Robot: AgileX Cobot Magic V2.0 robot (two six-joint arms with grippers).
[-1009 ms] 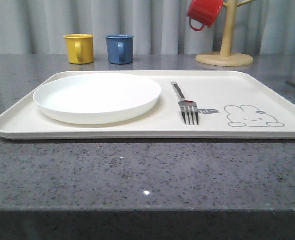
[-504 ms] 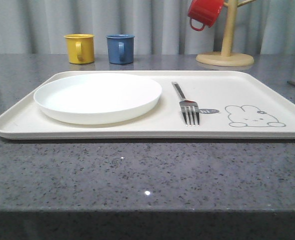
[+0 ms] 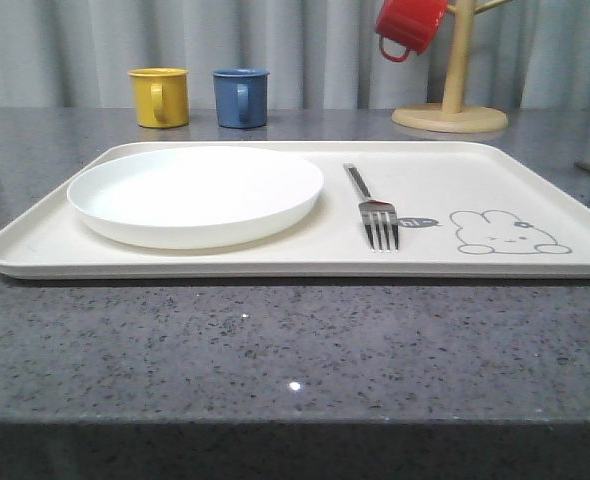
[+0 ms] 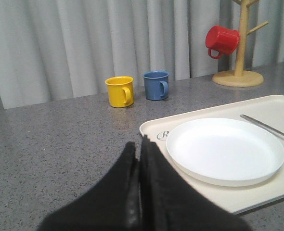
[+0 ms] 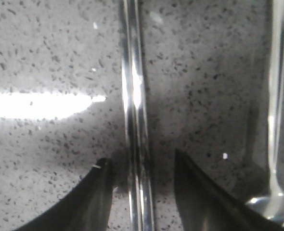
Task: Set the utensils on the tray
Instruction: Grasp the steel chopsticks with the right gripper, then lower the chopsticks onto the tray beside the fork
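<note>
Chopsticks (image 5: 135,120) between parted right jaws, spoon (image 5: 275,144) beside.

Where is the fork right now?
In the front view, the fork lies on the tray, between the white plate and the rabbit drawing.

Even, fairly bright overhead light is seen in the front view, and small specular points are thrown back by the speckled bench (image 3: 295,340). A thin dark shadow is cast under the near rim of the tray (image 3: 275,268). The white plate (image 3: 195,192) is nearly washed out. In the right wrist view the picture is soft and blurred, a large blown-out glare patch lies on the stone, and bright streaks run along the chopsticks (image 5: 135,120). The left gripper (image 4: 139,159) is rendered as a dark, unfocused mass.
</note>
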